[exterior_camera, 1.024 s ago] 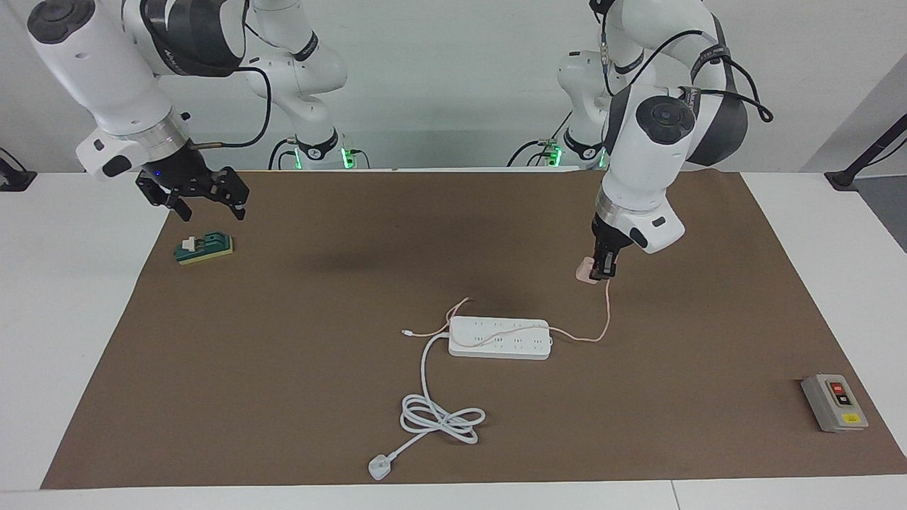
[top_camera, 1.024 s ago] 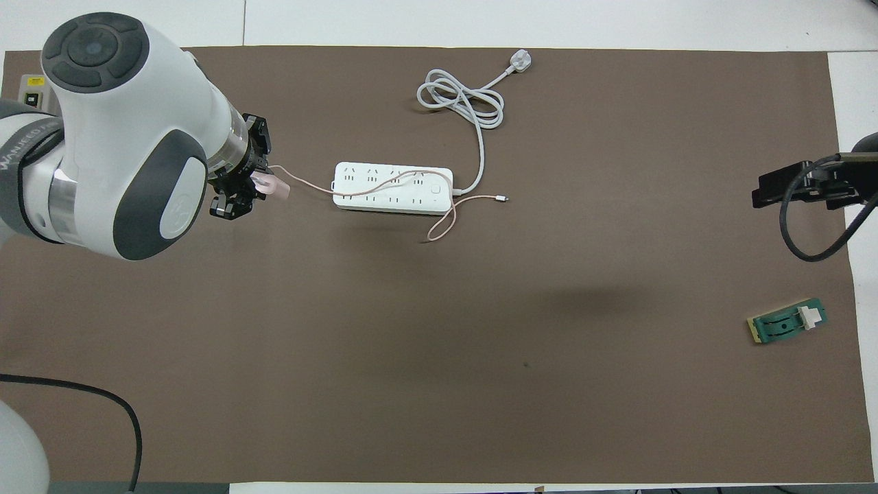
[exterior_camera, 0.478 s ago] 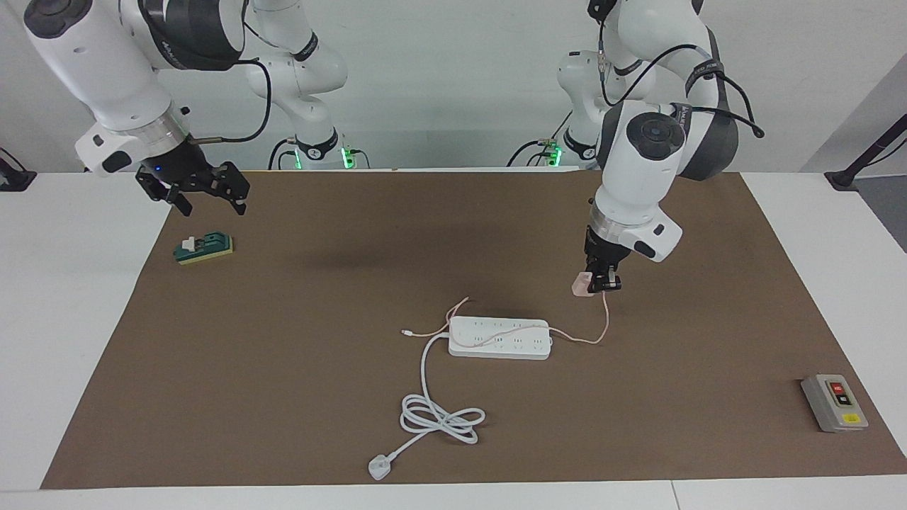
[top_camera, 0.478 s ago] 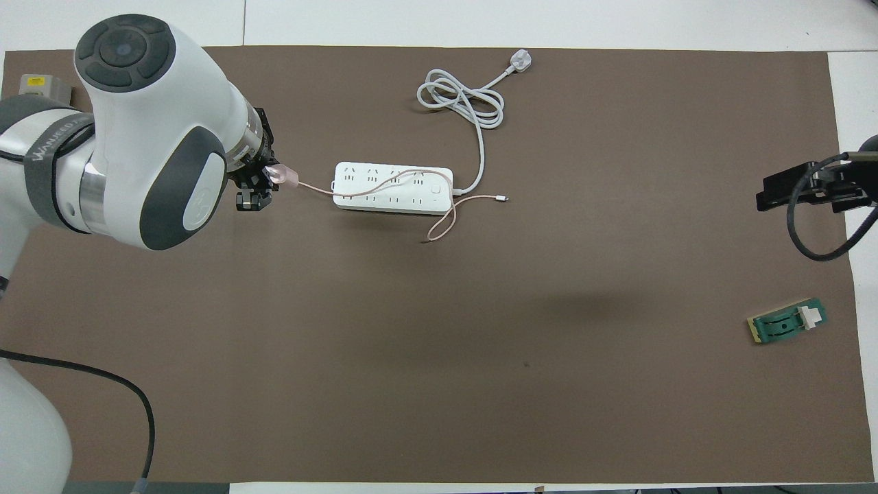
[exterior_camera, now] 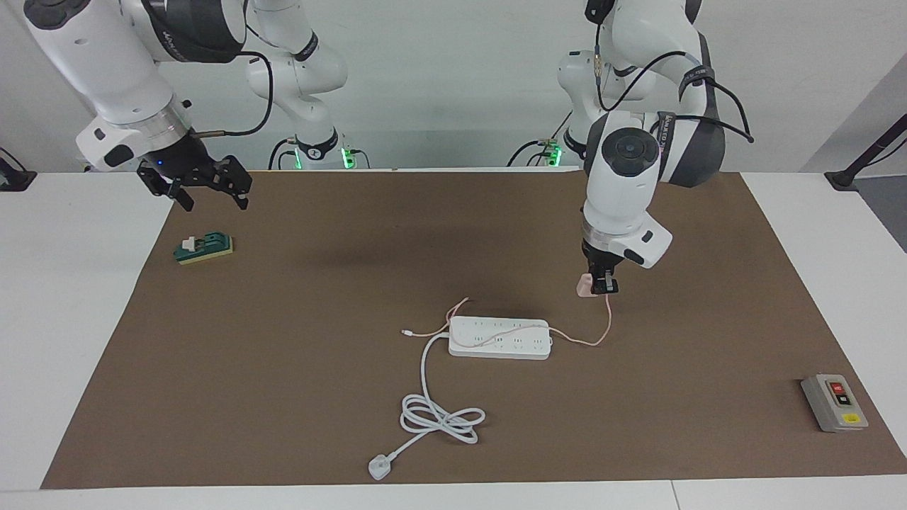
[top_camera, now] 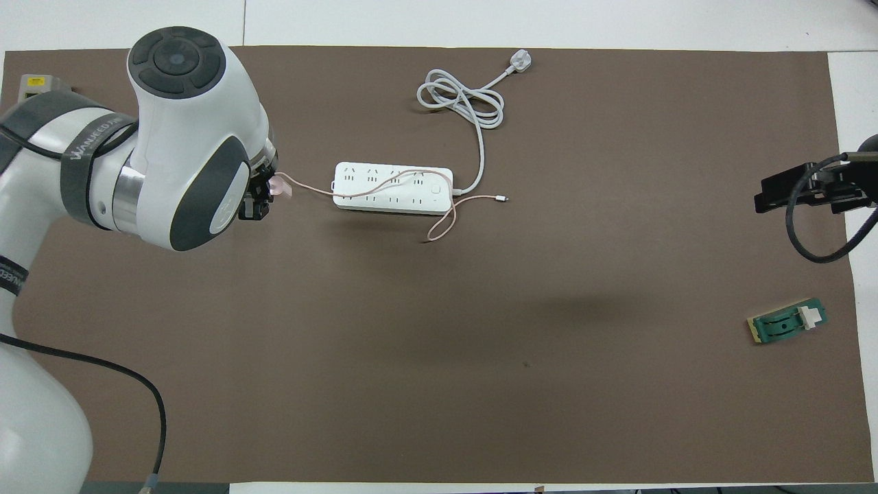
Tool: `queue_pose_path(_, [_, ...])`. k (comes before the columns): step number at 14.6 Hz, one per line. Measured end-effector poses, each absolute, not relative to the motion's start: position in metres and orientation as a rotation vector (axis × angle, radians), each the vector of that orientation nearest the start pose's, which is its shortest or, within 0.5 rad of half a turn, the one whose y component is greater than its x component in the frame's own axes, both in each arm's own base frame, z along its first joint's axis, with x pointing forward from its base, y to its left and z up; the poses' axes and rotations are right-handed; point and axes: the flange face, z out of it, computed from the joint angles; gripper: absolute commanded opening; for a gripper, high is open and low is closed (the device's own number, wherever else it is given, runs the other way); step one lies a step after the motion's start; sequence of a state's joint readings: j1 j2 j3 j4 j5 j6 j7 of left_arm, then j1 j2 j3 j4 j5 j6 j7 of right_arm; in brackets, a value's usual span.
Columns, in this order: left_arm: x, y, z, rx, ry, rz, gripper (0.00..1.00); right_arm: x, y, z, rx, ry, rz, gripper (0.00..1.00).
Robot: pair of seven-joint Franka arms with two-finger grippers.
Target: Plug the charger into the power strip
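Note:
The pale pink charger (exterior_camera: 582, 286) is pinched in my left gripper (exterior_camera: 601, 287), well above the brown mat (exterior_camera: 297, 397), beside the power strip's end toward the left arm's end of the table. In the overhead view the charger (top_camera: 280, 186) shows just past the left wrist. Its thin pink cable (exterior_camera: 604, 322) runs down and lies draped across the white power strip (exterior_camera: 499, 338), which lies flat mid-mat and also shows in the overhead view (top_camera: 393, 187). My right gripper (exterior_camera: 209, 190) is open and empty, raised near the green block.
A small green block with a white switch (exterior_camera: 204, 248) lies at the right arm's end. A grey box with red and black buttons (exterior_camera: 834, 402) lies at the left arm's end, farther from the robots. The strip's thick white cord (exterior_camera: 441, 418) coils to a white plug (exterior_camera: 380, 467).
My left gripper has carried the charger a little lower and closer to the power strip, while the arm's wrist swung round. My right gripper has stayed nearly still.

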State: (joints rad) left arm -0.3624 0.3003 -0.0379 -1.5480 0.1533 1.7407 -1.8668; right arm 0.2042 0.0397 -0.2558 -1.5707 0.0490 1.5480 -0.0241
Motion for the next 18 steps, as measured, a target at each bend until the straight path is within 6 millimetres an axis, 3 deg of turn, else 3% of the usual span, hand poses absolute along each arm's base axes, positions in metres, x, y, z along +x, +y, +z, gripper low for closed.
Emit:
queue_pose_path(3, [0.555,-0.243,0.486,-2.286,-1.783,-0.047,0.00,0.564,-0.021,0.598,-3.099,0.046,0.101,1.00])
queue_pose_path(8, [0.439,-0.246,0.524,-2.371,-1.504,0.094,0.00,0.563,-0.020,0.598,-3.099,0.043,0.106,1.00])
queue_pose_path(10, [0.410,-0.241,0.527,-2.390,-1.477,0.088,0.00,0.563,-0.020,0.598,-3.099,0.043,0.106,1.00])
queue_pose_path(11, [0.410,-0.240,0.523,-2.398,-1.481,0.083,0.00,0.563,-0.021,0.598,-3.099,0.044,0.106,1.00])
queue_pose_path(13, [0.434,-0.243,0.500,-2.400,-1.502,0.088,0.00,0.563,-0.022,0.598,-3.099,0.048,0.106,1.00])
queue_pose_path(16, [0.503,-0.247,0.452,-2.339,-1.567,0.114,0.00,0.563,-0.023,0.598,-3.099,0.049,0.107,1.00])
queue_pose_path(18, [0.548,-0.245,0.436,-2.298,-1.646,0.089,0.00,0.563,-0.023,0.598,-3.099,0.049,0.107,1.00])
